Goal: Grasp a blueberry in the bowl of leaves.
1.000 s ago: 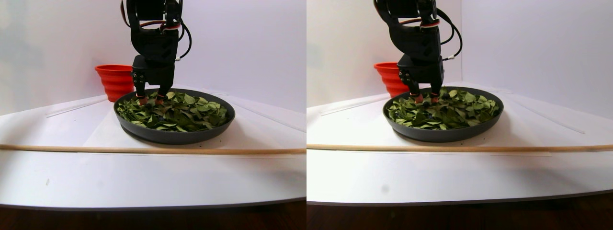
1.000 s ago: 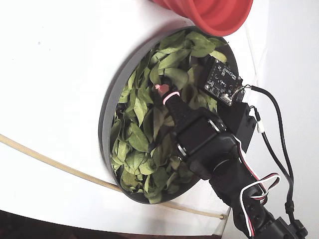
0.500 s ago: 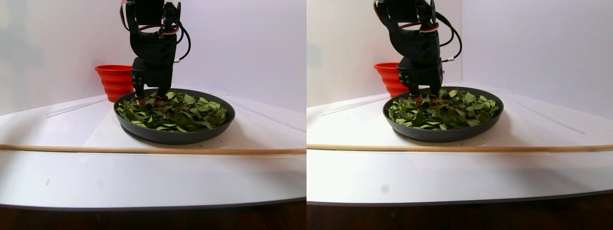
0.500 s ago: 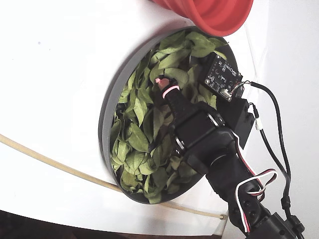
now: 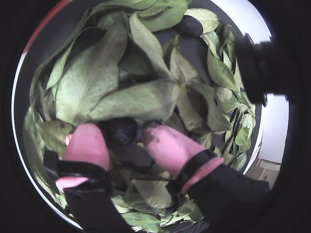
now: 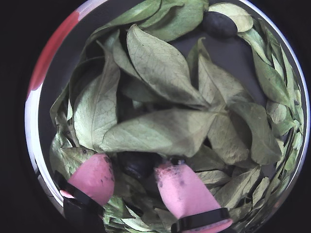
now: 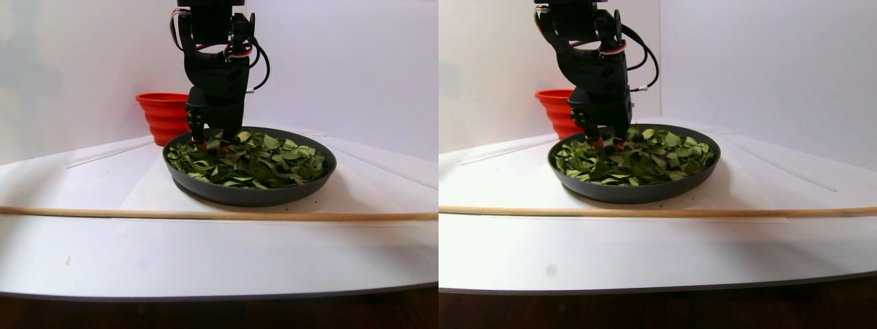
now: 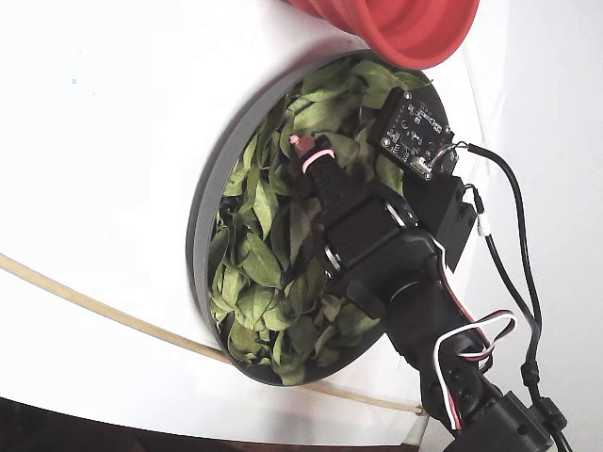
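Observation:
A blue-black blueberry (image 5: 121,130) lies half under a leaf edge among the green leaves (image 5: 141,99) in the dark grey bowl (image 5: 197,51). My gripper (image 5: 120,134) is open, and its pink fingertips (image 5: 87,141) stand close on either side of this berry, down in the leaves. Both wrist views show it: blueberry (image 6: 138,162), gripper (image 6: 132,167), leaves (image 6: 160,128). A second blueberry (image 6: 219,23) lies at the far rim, also visible in a wrist view (image 5: 188,25). In the stereo pair view the gripper (image 7: 211,144) reaches down into the bowl (image 7: 250,193).
A red plastic vessel (image 7: 163,116) stands behind the bowl and shows at the top of the fixed view (image 8: 405,24). A thin wooden stick (image 7: 205,214) lies across the white table in front of the bowl. The bowl's rim (image 8: 203,217) is low.

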